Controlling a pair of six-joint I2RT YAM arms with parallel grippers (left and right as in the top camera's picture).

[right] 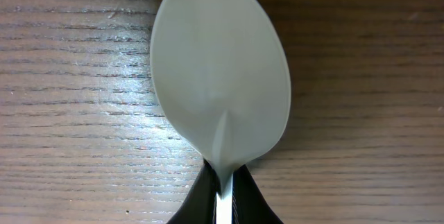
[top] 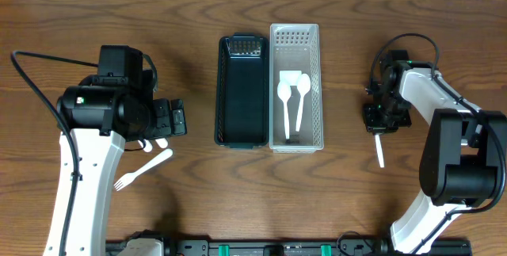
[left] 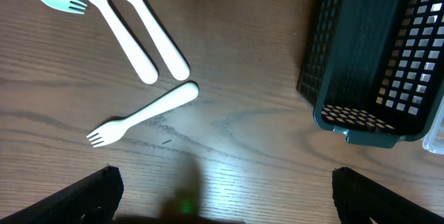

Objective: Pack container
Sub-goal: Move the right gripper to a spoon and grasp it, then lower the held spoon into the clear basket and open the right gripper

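A black slotted container point(top: 240, 97) and a white slotted container point(top: 320, 74) stand side by side at mid-table. Two white spoons point(top: 290, 97) lie in the white one. My right gripper point(top: 386, 120) sits right of the containers, shut on the neck of a white spoon point(right: 220, 71), whose handle point(top: 379, 151) sticks out toward the front. In the right wrist view the bowl fills the frame above the shut fingers point(right: 201, 200). My left gripper point(left: 229, 203) hangs open over bare wood, with a white fork point(left: 142, 113) just ahead of it.
More white forks point(left: 125, 33) lie beyond that one at the left. One fork point(top: 142, 169) shows beside the left arm point(top: 103, 109) in the overhead view. The black container's corner point(left: 361, 120) is at the right in the left wrist view.
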